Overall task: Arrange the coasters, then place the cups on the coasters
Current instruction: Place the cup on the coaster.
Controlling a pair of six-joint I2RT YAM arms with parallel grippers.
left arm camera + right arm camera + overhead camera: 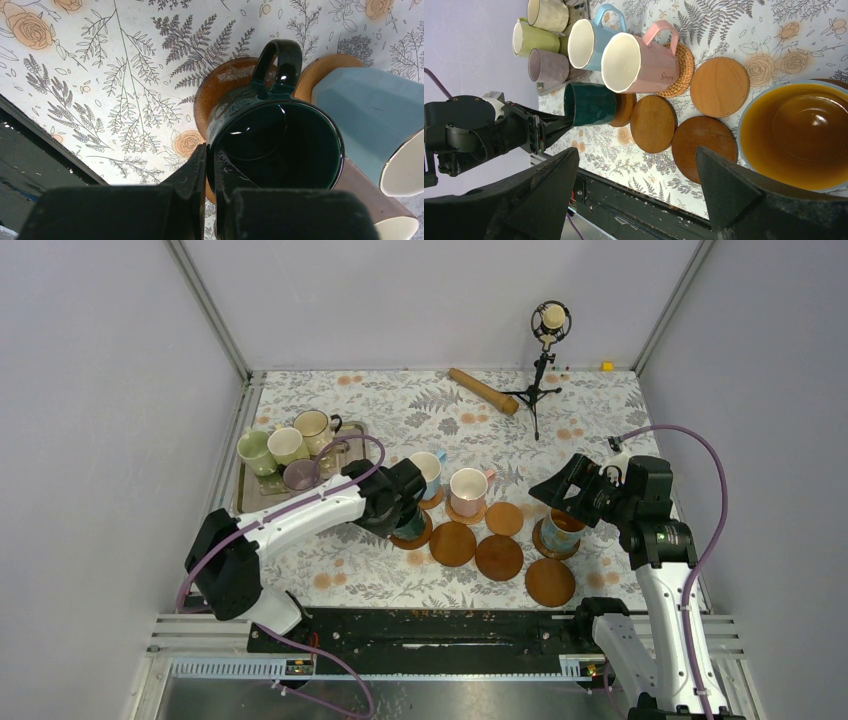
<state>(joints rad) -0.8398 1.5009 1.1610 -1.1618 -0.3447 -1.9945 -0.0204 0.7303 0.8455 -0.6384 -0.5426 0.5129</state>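
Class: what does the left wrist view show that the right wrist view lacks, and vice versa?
Left wrist only: the dark green ceramic mug's black loop handle. Right wrist only: a pink faceted mug's woven round coaster, a yellow-lined blue mug, bare wooden disc coasters. Both: the left end effector shut on the green mug's rim, beside a light blue mug.

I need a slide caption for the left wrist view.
Left hand shut on the rim of a dark green ceramic mug on a brown round coaster.
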